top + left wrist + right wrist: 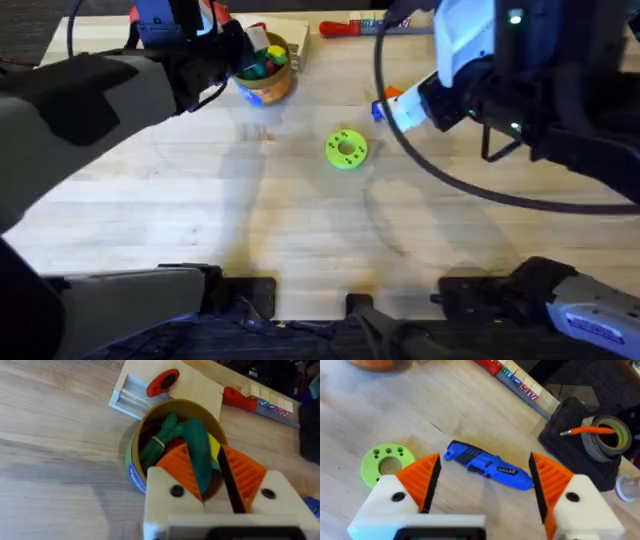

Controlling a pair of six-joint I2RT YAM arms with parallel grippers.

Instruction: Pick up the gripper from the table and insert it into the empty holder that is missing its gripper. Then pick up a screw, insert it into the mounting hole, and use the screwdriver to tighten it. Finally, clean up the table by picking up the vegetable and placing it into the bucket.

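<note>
Gripping the dark green toy cucumber over the orange-and-blue bucket near the worktop's far edge, left gripper; right gripper gapes around the blue screwdriver.

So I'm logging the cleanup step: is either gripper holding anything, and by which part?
The left gripper holds the vegetable near one end, its other end reaching over the bucket. The right gripper is open, holding nothing, over the screwdriver.

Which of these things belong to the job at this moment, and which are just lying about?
Job:
- vegetable, held in the left gripper over the bucket
- screwdriver, lying on the table between the open fingers of the right gripper

Lying about:
- green disc
- red-handled tool
- tape roll
</note>
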